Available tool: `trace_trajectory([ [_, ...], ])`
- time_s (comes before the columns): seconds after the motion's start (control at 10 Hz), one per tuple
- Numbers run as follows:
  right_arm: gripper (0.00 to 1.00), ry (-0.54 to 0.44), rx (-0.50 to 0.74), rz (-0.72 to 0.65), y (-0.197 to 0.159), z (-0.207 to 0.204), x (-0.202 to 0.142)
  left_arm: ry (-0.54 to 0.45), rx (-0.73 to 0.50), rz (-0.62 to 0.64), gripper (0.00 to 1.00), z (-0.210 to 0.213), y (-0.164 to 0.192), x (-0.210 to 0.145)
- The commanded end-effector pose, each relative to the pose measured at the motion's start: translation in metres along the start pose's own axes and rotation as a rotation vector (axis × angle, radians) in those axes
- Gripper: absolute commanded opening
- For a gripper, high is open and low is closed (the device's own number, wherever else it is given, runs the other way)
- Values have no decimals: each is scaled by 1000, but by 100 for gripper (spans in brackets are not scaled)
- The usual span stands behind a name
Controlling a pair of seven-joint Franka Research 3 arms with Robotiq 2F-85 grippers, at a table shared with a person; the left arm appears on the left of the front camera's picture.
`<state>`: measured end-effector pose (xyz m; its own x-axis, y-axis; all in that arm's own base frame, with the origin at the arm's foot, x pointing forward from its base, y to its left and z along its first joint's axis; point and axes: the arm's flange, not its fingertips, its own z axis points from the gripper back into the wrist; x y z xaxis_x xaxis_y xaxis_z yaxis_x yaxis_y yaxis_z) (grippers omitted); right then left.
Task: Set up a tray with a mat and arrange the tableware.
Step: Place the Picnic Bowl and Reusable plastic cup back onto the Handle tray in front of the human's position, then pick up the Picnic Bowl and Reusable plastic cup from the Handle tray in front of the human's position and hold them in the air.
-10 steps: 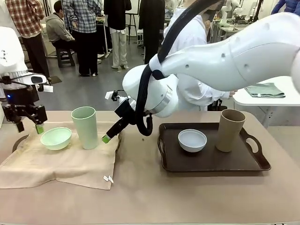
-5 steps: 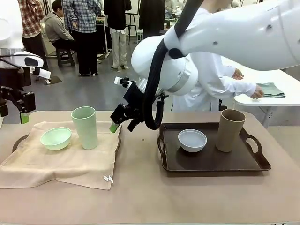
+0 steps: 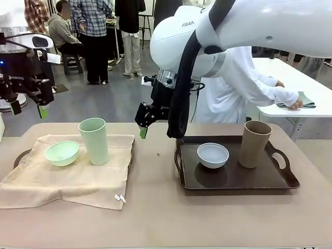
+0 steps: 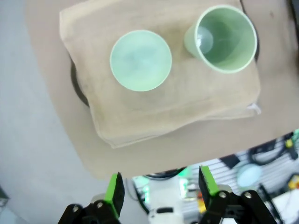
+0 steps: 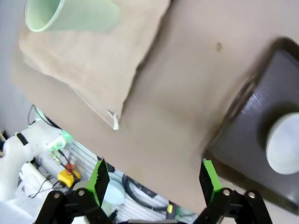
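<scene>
The tableware sits in two groups. At frame left, the pale green cup and pale green bowl stand side by side on the beige mat, which drapes over a tray whose dark rim peeks out at the far left. At frame right, the white bowl and tan-brown cup rest directly on the bare brown tray.

And look, both your arms have pulled up! A second ago the right gripper was down low just beside the green cup, at the mat's right edge. Now it hangs above the middle of the table, jaws spread wide and carrying nothing. The left gripper was hovering low by the green bowl. It's now lifted to the upper left of the frame, fingers parted and empty too. The left wrist view looks straight down on cup and bowl, both upright and undisturbed.

So you've let go cleanly, and that left setting reads as finished. The right tray has its ware but no mat beneath it, so I'd judge that half open. Meanwhile the person in white has turned to the table at the right edge, hand on a folded cloth.
</scene>
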<state>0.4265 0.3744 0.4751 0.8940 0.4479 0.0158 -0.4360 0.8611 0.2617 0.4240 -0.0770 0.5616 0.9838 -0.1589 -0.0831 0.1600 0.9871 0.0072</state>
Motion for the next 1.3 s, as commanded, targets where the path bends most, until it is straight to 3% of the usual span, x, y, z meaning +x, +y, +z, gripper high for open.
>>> trace_trajectory([
  [0.0, 100, 27, -108, -54, -7, -2, 29, -59, -33, 186, 83, 0, -2, -2],
  [0.1, 100, 0, 0, 0, 0, 0, 0, 0, 0, 0, 83, 0, 0, 0],
  [1.2, 100, 11, -24, -18, 4, 0, 6, 0, 0, 0, 83, 0, 0, 0],
])
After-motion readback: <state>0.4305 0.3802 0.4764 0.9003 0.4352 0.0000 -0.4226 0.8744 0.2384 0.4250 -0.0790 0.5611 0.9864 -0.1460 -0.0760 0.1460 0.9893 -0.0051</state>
